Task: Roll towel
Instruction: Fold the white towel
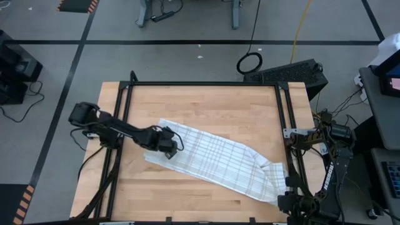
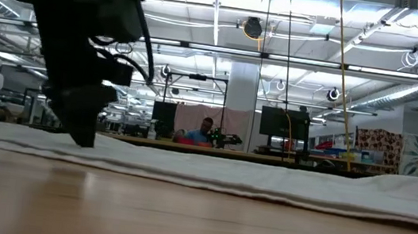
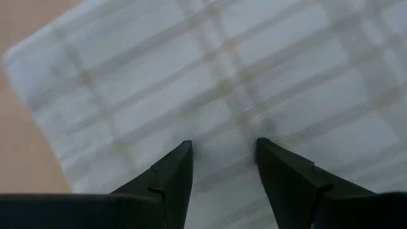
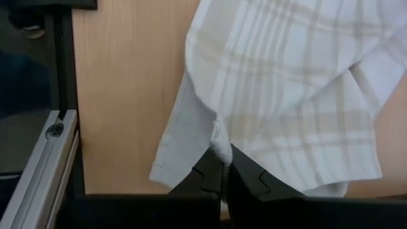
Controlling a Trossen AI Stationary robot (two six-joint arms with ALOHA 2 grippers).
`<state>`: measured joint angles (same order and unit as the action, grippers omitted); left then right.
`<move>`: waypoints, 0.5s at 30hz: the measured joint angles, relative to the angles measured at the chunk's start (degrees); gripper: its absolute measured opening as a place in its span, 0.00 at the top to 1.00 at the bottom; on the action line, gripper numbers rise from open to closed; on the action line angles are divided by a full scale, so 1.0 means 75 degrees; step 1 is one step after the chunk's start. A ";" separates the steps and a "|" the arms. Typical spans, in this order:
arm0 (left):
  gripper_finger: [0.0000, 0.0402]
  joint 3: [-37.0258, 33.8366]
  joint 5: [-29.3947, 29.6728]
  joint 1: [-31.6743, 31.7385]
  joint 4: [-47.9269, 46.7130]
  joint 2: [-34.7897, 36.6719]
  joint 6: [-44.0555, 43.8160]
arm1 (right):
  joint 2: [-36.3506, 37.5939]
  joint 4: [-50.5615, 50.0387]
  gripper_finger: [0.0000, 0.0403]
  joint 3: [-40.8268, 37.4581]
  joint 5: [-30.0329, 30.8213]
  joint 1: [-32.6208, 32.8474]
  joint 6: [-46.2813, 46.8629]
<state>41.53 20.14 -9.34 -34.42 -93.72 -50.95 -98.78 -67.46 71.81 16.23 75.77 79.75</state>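
The towel (image 1: 215,160) lies spread flat on the desk (image 1: 206,103), running as a long band from left of centre, at its far end, toward the near right corner. Its right end is bunched and creased beside the frame rail; the rest I read as flat, check lines showing.

Left hand (image 1: 167,142) is down on the towel's left end. In the left wrist view its two fingers (image 3: 172,181) stand apart, tips on the cloth, nothing pinched between them. In the low view the same hand (image 2: 83,130) meets the towel's edge, the cloth lying as a low strip across the desk.

Right hand (image 4: 224,175) is at the near right corner of the desk. Its fingers are together, clamped on a small pinch of the towel's hem (image 4: 220,147).

Beyond the desk, in the low view: monitors (image 2: 283,123) and a seated person (image 2: 206,130), far off.
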 joint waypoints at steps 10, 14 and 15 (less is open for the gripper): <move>0.55 0.0318 0.0852 0.2047 -0.1931 -0.0109 0.1738 | 0.0000 0.0835 1.00 -0.0006 0.0333 -0.0698 0.0231; 0.55 0.0600 0.0977 0.2856 -0.1951 -0.0129 0.2979 | 0.0000 0.1744 1.00 -0.0006 0.0784 -0.1242 0.0306; 0.55 0.0677 0.1005 0.3023 -0.2025 -0.0135 0.3178 | 0.0000 0.1954 1.00 -0.0006 0.0877 -0.1391 0.0302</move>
<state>46.61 27.67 13.34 -49.61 -94.73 -27.11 -98.78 -52.81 71.77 22.81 65.34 82.02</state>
